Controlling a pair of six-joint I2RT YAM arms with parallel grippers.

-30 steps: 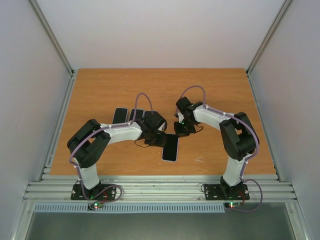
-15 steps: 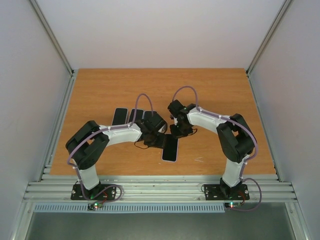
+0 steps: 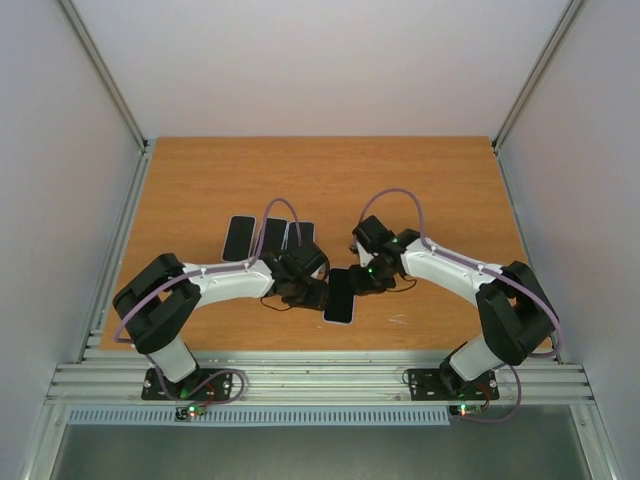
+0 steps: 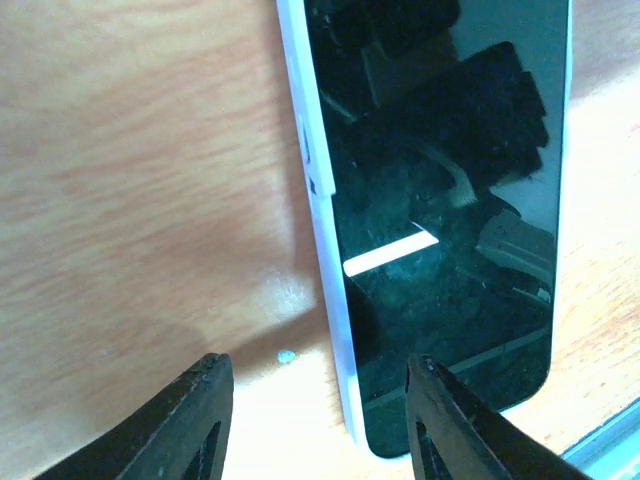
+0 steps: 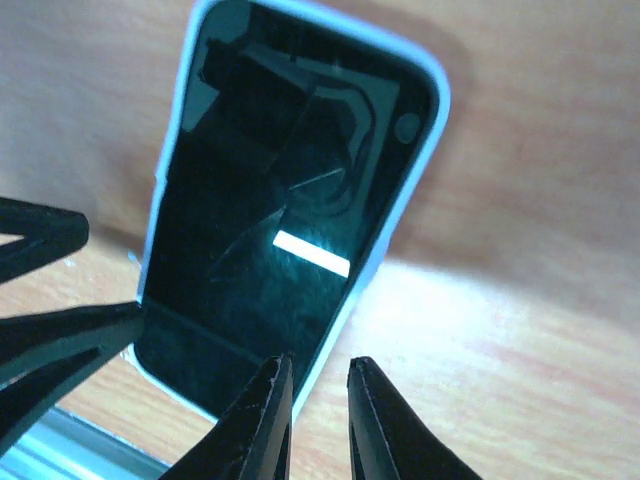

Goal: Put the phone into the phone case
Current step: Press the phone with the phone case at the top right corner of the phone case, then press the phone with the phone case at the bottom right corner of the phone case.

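A black-screened phone (image 3: 340, 296) lies face up on the wooden table, framed by the pale blue rim of the phone case (image 5: 400, 215). My left gripper (image 3: 316, 291) is open just above the phone's left side; in the left wrist view the gripper (image 4: 318, 392) straddles the case's white edge (image 4: 322, 250), one finger over the table and one over the screen (image 4: 440, 200). My right gripper (image 3: 364, 282) hovers at the phone's right side. Its jaws (image 5: 320, 375) stand a narrow gap apart over the case rim, holding nothing.
Three dark flat phone-like slabs (image 3: 239, 237) (image 3: 271, 235) lie in a row behind the left arm,, (image 3: 300, 232). The left fingers (image 5: 45, 340) show at the left of the right wrist view. The table's metal front edge (image 3: 320, 375) is close to the phone.
Both grippers moved nearer, to either side of the phone. The right jaws went from shut to slightly apart, and the left jaws widened.
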